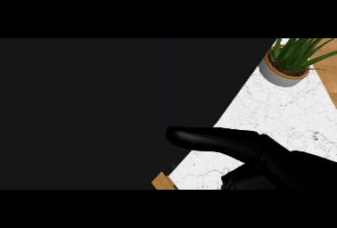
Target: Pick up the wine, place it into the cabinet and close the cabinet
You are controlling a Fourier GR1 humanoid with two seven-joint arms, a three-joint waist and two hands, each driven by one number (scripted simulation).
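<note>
Step in hand: judged to be the closing of the cabinet, the last part of the task. A broad black panel (99, 111) fills the left and centre of the head view and hides most of the scene; it is probably the cabinet door seen from close by, though the view is too poor to be sure.

Right hand (263, 156): enters from the lower right. One long digit is stretched out straight to the left, its rounded tip lying against or just over the edge of the black panel. The remaining fingers sit bunched below the palm in shadow; whether they are curled or merely relaxed cannot be told. Nothing is seen pinched or held in this hand.

Left hand: not in view.

Wine: not visible anywhere. It may already stand inside the cabinet behind the panel, but the view does not show this.

Counter (283, 111): white marbled top with a wooden edge showing at the far right.

Potted plant (289, 60): green leaves in a grey pot with an orange rim, at the upper right, well apart from the hand.

Next move, as a judgement: the outstretched digit must press on against the panel and carry it across until the door sits flush, without slipping off its edge.
</note>
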